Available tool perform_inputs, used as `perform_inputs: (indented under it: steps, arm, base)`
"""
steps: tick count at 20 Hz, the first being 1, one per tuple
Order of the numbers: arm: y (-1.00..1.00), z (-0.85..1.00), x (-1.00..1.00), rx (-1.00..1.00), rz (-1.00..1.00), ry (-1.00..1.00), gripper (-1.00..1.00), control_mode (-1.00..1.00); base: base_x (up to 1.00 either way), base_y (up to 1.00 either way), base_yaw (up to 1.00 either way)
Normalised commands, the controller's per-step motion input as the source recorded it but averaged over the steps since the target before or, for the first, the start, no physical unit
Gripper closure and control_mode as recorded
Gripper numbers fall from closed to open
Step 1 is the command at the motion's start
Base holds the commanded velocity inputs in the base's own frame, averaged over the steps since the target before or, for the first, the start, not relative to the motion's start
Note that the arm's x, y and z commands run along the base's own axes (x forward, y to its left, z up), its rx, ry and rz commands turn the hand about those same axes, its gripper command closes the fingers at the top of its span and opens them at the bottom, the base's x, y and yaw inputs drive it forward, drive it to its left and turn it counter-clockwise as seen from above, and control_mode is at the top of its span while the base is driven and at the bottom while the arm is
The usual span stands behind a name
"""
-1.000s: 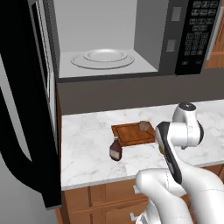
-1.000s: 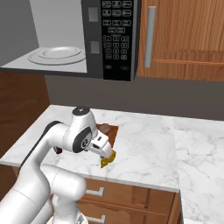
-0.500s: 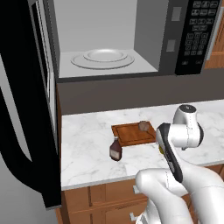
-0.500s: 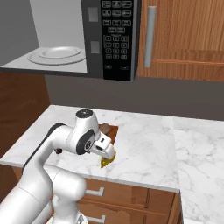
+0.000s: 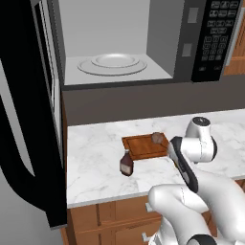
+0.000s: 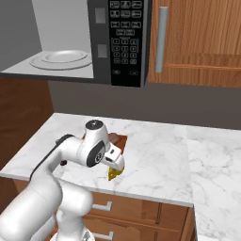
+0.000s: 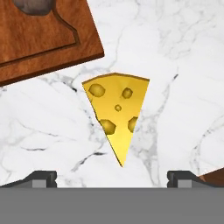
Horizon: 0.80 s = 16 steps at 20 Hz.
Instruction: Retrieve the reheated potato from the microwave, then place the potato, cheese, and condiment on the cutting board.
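Hand (image 7: 112, 177) spread wide, holding nothing; poised above cheese (image 7: 117, 114) — wedge lies flat on marble bench (image 7: 183, 70), tip toward hand, between finger tips (image 7: 41, 177); cheese just beside board (image 7: 39, 43), not touching; potato (image 5: 156, 138) sits on board's far corner; bottle (image 5: 126, 164) stands upright on bench at board's near-left corner; microwave (image 5: 119, 43) above, door (image 5: 28, 110) swung open — plate on turntable (image 5: 113, 64); in right base view cheese (image 6: 113, 173) peeks out under hand.
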Motion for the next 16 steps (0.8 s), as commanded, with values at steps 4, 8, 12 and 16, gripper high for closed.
perform_inputs:
  steps: [4,8,12,16]
  arm:
    - [-0.05,-0.14,0.28,0.02,0.0,0.03,-1.0,-1.0]
    - [-0.13,-0.12,0.2,0.0,0.0,0.06,-1.0,-1.0]
    - [-0.12,-0.12,0.15,0.0,0.0,0.06,-1.0,-1.0]
    - [-0.11,-0.11,0.12,0.0,0.0,0.06,-1.0,-1.0]
  base:
    - [0.0,0.0,0.0]
    - [0.0,0.0,0.0]
    - [0.0,0.0,0.0]
    - [0.0,0.0,0.0]
